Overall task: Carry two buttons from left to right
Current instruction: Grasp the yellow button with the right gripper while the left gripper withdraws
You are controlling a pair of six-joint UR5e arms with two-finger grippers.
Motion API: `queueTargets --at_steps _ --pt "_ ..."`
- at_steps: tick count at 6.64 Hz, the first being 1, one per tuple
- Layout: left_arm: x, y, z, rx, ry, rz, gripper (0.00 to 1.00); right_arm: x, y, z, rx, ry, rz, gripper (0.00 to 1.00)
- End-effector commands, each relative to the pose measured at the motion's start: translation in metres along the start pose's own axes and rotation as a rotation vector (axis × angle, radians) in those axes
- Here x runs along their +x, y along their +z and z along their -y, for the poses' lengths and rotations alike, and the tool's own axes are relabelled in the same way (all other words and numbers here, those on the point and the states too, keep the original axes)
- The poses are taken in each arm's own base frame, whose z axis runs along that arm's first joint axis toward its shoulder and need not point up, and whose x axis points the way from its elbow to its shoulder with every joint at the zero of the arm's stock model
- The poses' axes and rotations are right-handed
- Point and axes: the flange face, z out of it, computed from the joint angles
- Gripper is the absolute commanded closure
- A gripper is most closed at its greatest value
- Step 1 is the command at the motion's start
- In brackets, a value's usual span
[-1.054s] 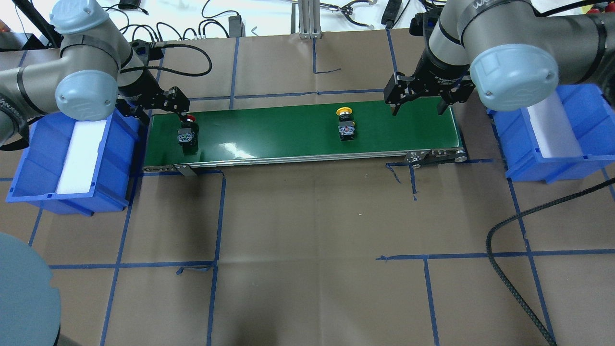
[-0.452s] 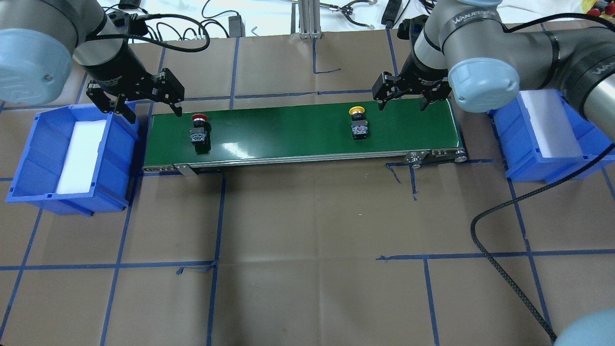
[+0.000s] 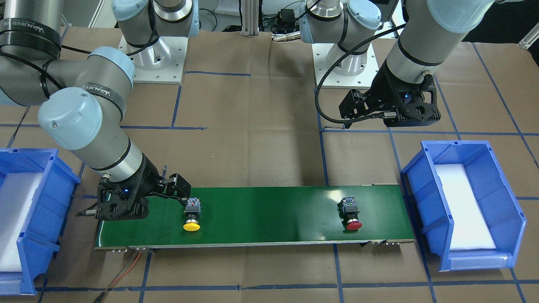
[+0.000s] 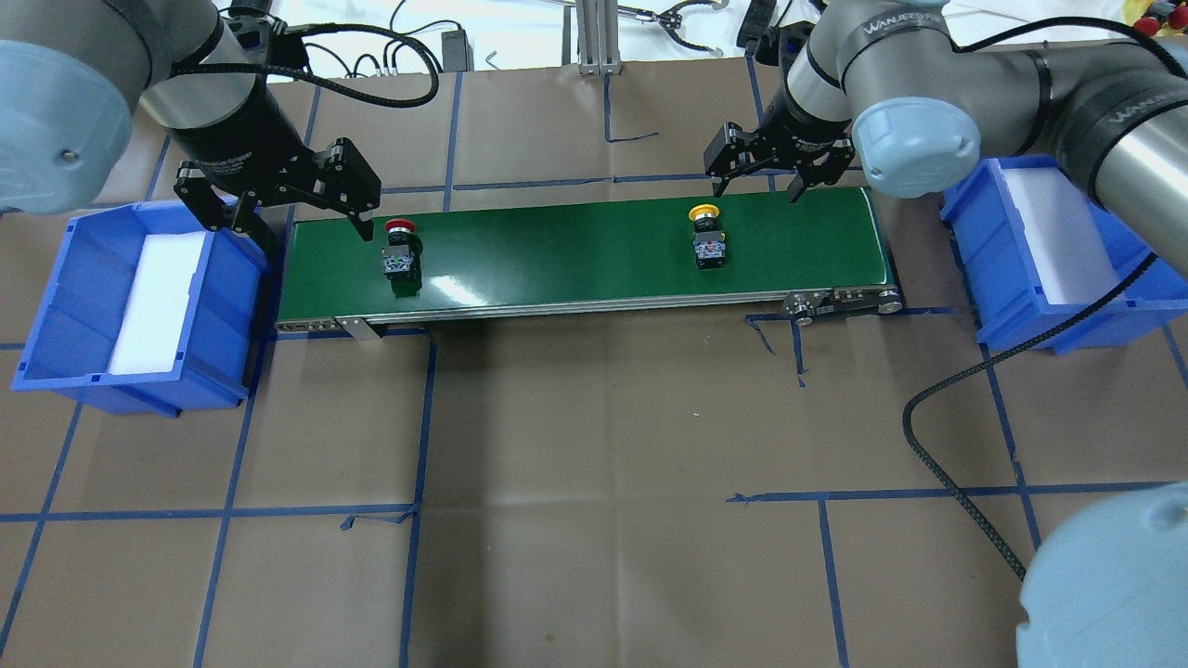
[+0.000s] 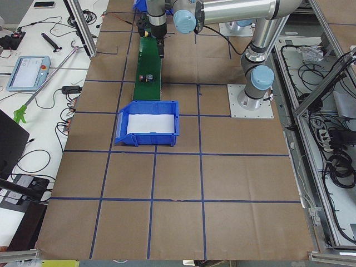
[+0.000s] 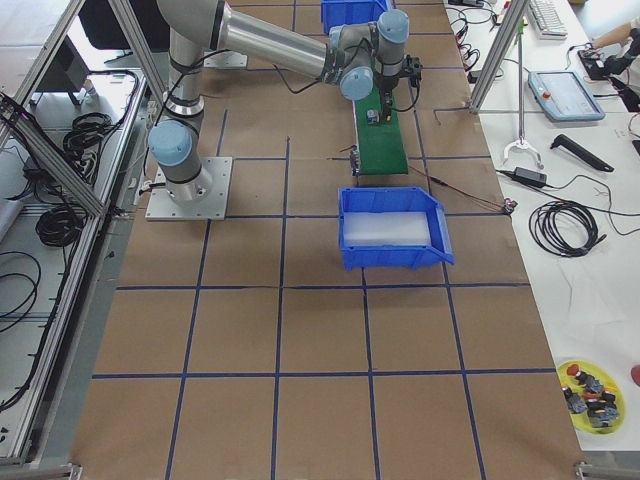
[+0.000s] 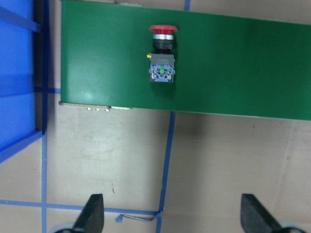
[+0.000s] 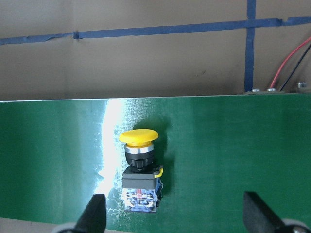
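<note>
Lying on its side near the left end of the green belt (image 4: 575,250), the red button (image 4: 400,252) is pointing its round cap toward the far edge of the surface (image 4: 603,464), with its grey-black body toward the robot. The yellow button (image 4: 710,245) is lying the same way on the belt, closer to its right end, and the two are sitting well apart from each other. The belt is stretching left to right across the far half of the surface, between two blue bins. The left bin (image 4: 56,315) is standing by the left edge, just beside the belt's left end, and the right bin (image 4: 998,297) is standing by the right edge, just past the belt's right end. Each bin is holding a white pad (image 4: 153,297). The left end effector (image 4: 306,230) is hanging above the belt's left end, released and empty, its fingers (image 7: 93,216) spreading wide. In the left wrist view the red button is showing well ahead of them, untouched. The right end effector (image 4: 754,190) is hovering over the belt near the yellow button, also released. In the right wrist view its fingers (image 8: 95,216) are standing wide apart, and the yellow button is lying ahead of them, touched by neither.
</note>
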Motion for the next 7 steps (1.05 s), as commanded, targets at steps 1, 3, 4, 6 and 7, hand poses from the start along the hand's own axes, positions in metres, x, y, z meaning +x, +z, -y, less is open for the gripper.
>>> queueTargets --at_steps 1,3,4,6,7 --pt "0.002 -0.003 -0.006 0.015 0.009 0.001 0.0 0.006 0.02 0.001 -0.038 0.017 -0.014 0.0" --pt "0.003 -0.008 -0.003 0.029 0.009 0.001 0.0 0.009 0.034 0.002 -0.067 0.019 -0.019 0.0" --pt "0.003 -0.011 -0.004 0.034 0.01 0.001 0.0 0.013 0.045 0.004 -0.083 0.022 -0.036 0.0" --pt "0.001 -0.01 -0.005 0.033 0.009 0.011 0.0 0.023 0.057 0.005 -0.099 0.023 -0.112 0.0" --pt "-0.002 -0.009 -0.004 0.033 0.01 0.05 0.0 0.024 0.063 0.006 -0.108 0.026 -0.112 0.0"
